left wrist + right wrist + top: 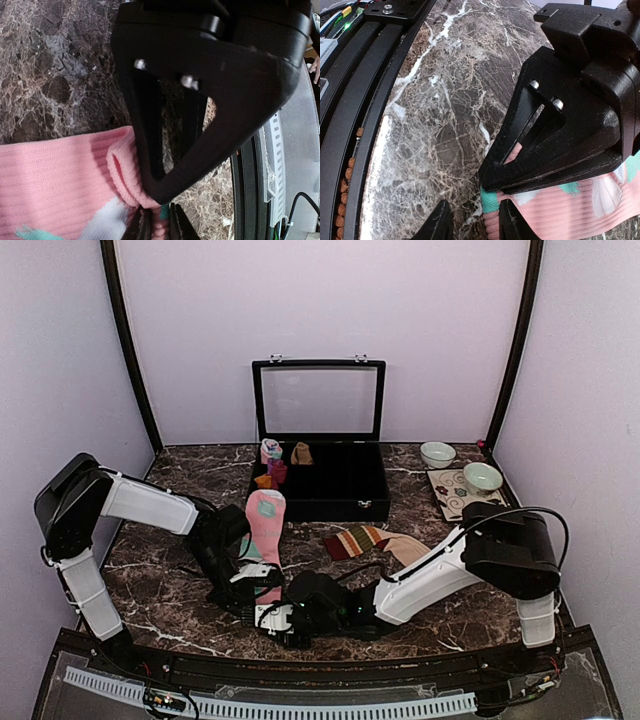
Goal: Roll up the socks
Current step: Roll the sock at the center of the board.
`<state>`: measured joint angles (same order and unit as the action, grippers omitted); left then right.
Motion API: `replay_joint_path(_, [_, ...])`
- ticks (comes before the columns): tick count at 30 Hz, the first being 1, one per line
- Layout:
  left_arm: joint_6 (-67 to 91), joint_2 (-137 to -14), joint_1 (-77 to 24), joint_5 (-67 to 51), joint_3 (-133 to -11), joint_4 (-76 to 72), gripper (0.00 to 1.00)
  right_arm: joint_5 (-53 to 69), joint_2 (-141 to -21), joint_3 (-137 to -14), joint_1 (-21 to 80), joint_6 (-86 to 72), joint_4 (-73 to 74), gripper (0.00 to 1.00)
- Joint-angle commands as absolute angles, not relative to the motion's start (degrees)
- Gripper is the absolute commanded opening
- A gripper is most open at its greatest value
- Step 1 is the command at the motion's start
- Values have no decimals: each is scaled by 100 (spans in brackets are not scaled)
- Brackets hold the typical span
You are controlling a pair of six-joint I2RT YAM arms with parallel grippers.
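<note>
Pink sock point(266, 525) lies flat on marble table point(170, 610), near end folded, pinched tight in left gripper point(159, 227). Right gripper point(472, 220) parted, sock edge beside one finger. Striped sock point(362, 539) lies apart, rightward.

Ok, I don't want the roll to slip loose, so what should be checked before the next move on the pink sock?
1. Left gripper pinching the pink sock: ok, fabric sits between its fingers.
2. Right gripper gripping too: not ok, jaws open, sock edge only beside one finger.
3. Roll started: not ok, just a small fold at the gripped end.
4. Striped sock out of the way: ok, lies apart to the right.
5. Both layers of the pair caught: cannot tell.
</note>
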<state>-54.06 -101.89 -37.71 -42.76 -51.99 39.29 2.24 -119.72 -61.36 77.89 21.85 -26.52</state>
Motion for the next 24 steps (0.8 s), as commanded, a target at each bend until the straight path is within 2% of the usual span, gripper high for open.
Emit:
replay_joint_path(1, [-5584,-10263,-3762,-4128,-5213,4212,15,61,-12111,-6205,7771,2263,-2720,33])
replay_joint_path(12, [-5547,-10285,-3757,-3973,-5172,4130,15,-172,-11778,-6397,7975,2755,-2371,38])
replay_joint_path(24, [-5594,-10231,-3762,-3917,-5142,4157,15,-245,-12065,-6563,7944,3001,-2370,38])
